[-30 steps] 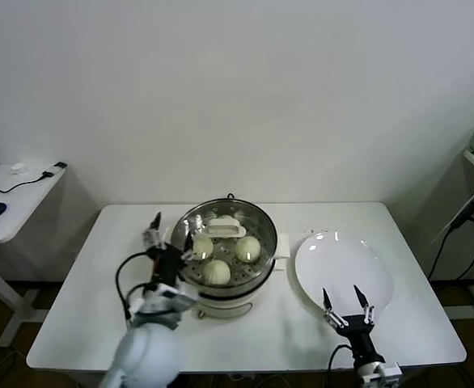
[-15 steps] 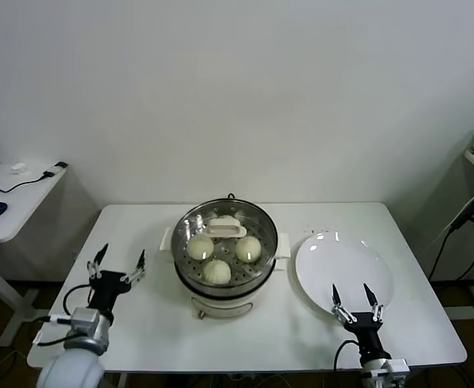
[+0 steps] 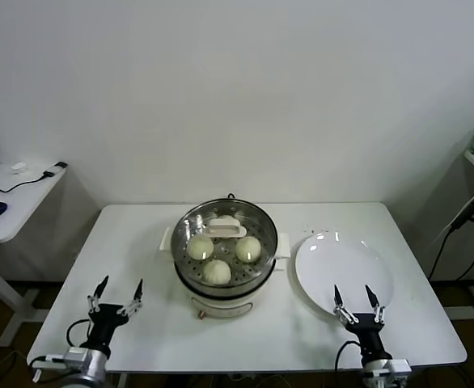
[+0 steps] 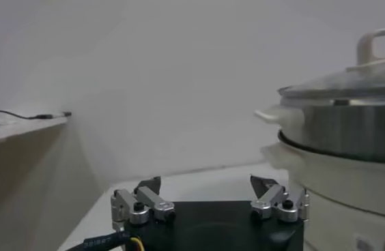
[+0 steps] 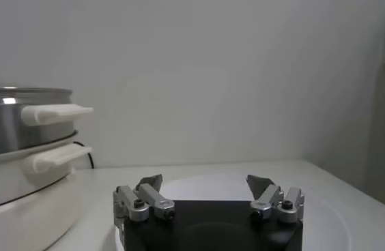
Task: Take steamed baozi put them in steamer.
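From my head camera I look down into the round shiny stainless-steel steamer (image 3: 225, 252) on its cream-white base, standing mid-table on the white rectangular table (image 3: 124, 234). Only this view shows what is inside: three pale cream-white dome-shaped steamed baozi (image 3: 217, 272) sit on the perforated tray, two side by side toward the far side and one nearer me, and a white handle-shaped piece (image 3: 224, 229) stands near the middle of the glass lid. A fourth bun I cannot make out. The flat round white plate (image 3: 342, 273) lies just beside the steamer on my right.

My wrist cameras look along the tabletop instead. The left wrist view shows the steamer (image 4: 356, 150) from the side, with a glass lid and pale handle at its top; the buns are hidden there. The right wrist view shows the steamer's two white side handles (image 5: 56, 113) stacked one above the other, and the plate's rim (image 5: 192, 183) lying just past my fingers.

My left gripper (image 3: 116, 293) hangs at the near left edge of the table, fingers spread wide and holding nothing, well apart from the steamer. My right gripper (image 3: 355, 297) sits at the near edge of the plate, fingers likewise spread and empty. The baozi lie between my two grippers, farther from me than either.

I can read no writing or brand mark anywhere.
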{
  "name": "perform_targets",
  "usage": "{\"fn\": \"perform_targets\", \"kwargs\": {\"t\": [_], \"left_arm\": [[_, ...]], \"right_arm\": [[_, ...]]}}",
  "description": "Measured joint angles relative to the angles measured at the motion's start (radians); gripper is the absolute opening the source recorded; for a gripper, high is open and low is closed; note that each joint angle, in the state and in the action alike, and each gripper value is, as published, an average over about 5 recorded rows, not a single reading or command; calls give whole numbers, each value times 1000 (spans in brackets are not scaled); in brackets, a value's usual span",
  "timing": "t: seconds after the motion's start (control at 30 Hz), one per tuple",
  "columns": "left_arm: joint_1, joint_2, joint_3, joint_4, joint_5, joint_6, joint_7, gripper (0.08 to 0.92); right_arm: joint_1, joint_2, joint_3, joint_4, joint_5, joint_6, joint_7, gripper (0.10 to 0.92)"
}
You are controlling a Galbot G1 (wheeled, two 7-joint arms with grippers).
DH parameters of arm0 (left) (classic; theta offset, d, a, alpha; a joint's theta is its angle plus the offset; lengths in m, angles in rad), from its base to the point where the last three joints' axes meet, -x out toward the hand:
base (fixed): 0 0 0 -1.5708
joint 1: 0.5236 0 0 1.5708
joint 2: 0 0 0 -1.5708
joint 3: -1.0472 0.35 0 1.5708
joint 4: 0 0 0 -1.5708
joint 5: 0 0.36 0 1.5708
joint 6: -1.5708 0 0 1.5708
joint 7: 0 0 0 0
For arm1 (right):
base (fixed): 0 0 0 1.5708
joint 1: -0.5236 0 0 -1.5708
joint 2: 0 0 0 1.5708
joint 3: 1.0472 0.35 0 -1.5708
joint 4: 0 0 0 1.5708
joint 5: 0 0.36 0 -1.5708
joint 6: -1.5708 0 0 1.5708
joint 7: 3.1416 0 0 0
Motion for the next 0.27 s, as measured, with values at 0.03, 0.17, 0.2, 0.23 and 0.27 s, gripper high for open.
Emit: {"fn": "perform_targets", "kwargs": {"t": [0.03, 0.17, 0.2, 0.23, 0.27], "left_arm": [[4, 0, 3, 4, -1, -10, 2, 823], [13, -4, 13, 13, -2, -40, 6, 823], [15, -4, 15, 14, -2, -45, 7, 823], [15, -5, 16, 15, -2, -48, 7, 823], [16, -5, 17, 16, -2, -50, 7, 823]], "right_arm": [[-1, 0, 1, 0, -1, 0, 1, 823], [-3, 0, 2, 2, -2, -1, 1, 823], [-4, 1, 2, 3, -2, -1, 1, 823], [-4, 1, 2, 3, -3, -2, 1, 822], [-4, 1, 2, 4, -3, -2, 1, 822]]}}
